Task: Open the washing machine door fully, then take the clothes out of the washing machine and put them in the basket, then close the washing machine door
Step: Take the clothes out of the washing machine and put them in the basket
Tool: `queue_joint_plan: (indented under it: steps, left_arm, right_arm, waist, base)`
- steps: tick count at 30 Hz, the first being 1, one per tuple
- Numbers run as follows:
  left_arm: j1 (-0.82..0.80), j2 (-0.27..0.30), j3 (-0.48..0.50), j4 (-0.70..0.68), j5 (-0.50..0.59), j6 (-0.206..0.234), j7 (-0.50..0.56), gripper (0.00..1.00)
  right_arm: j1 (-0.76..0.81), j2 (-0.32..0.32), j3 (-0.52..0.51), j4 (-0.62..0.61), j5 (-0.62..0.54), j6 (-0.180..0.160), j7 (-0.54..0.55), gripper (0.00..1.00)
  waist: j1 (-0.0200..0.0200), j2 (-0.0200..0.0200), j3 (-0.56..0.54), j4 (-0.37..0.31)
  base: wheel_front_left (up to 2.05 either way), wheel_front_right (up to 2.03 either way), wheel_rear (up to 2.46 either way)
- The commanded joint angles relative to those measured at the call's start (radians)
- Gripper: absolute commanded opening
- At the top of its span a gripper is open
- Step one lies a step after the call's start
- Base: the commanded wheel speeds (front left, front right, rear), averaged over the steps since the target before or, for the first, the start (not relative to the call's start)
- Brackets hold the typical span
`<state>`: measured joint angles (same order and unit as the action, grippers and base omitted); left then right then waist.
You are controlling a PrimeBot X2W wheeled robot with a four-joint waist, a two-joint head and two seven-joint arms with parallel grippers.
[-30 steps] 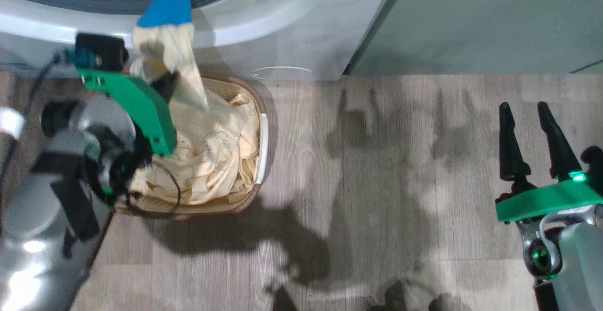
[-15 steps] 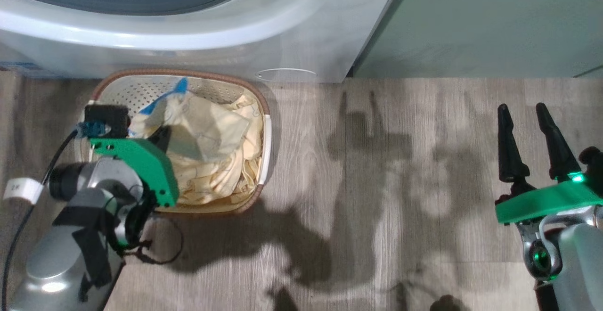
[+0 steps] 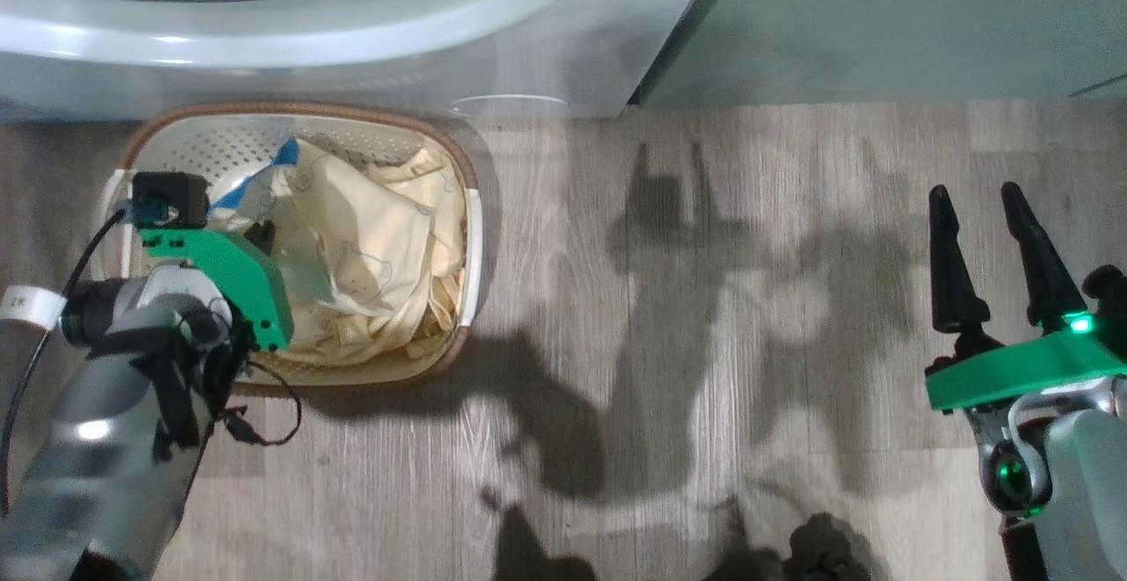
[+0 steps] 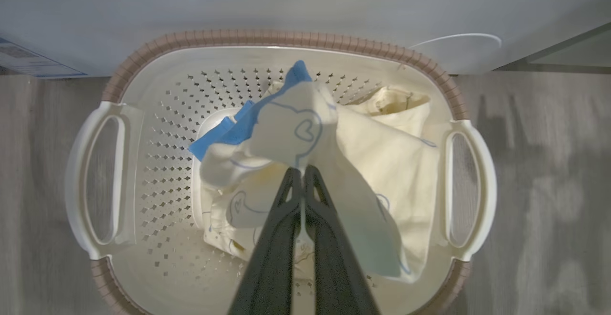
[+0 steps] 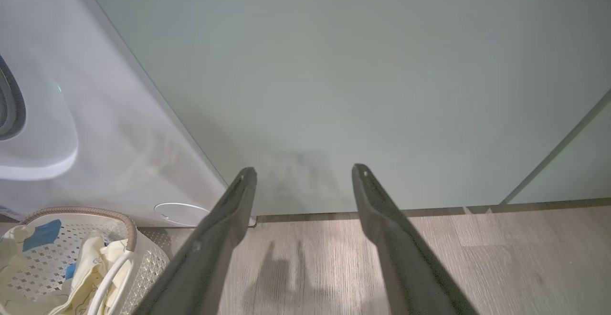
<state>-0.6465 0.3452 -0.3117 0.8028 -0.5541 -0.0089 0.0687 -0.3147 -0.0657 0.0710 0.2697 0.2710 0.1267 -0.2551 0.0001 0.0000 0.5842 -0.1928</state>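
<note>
Clothes (image 4: 382,162) in the basket (image 4: 157,114), between closed left fingers (image 4: 272,257)

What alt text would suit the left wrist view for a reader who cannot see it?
The left gripper, its two dark fingers shut, pinches a fold of the clothes, cream with a blue patch, that lie in the basket. The basket stands on the floor before the white washing machine.

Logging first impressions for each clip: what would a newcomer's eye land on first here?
The cream basket stands on the floor in front of the white washing machine, heaped with pale yellow clothes, one showing a bright blue patch. The left hand hangs over it, shut on a fold of the clothes. Far to the right, the right hand hovers open above the wood floor.
</note>
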Motion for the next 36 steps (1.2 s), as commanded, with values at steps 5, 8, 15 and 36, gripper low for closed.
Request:
queue_joint_plan:
  steps: [5, 8, 15, 36]
  left_arm:
    - [-0.09, 0.023, -0.005, 0.152, 0.03, -0.041, -0.048, 0.0]
    - [-0.132, 0.014, -0.024, 0.247, 0.042, -0.065, -0.085, 0.0]
    - [-0.178, 0.002, -0.052, 0.414, 0.058, -0.086, -0.152, 0.0]
    - [-0.148, -0.016, -0.006, 0.426, -0.016, -0.116, -0.328, 1.0]
  right_arm:
    - [-0.01, -0.018, 0.025, -0.035, -0.007, 0.004, -0.007, 1.0]
    - [-0.018, -0.016, 0.032, -0.035, -0.008, 0.004, -0.007, 1.0]
    - [-0.029, -0.012, 0.041, -0.033, -0.007, 0.004, -0.007, 1.0]
    - [0.001, -0.008, 0.022, -0.01, -0.008, 0.004, -0.007, 1.0]
  waist:
    - [-0.0001, 0.0, 0.035, -0.017]
    - [-0.0001, 0.0, 0.052, -0.029]
    - [-0.0001, 0.0, 0.074, -0.051]
    - [-0.0001, 0.0, -0.074, -0.016]
  base:
    - [0.0, 0.0, 0.0]
    - [0.0, 0.0, 0.0]
    - [0.0, 0.0, 0.0]
    - [0.0, 0.0, 0.0]
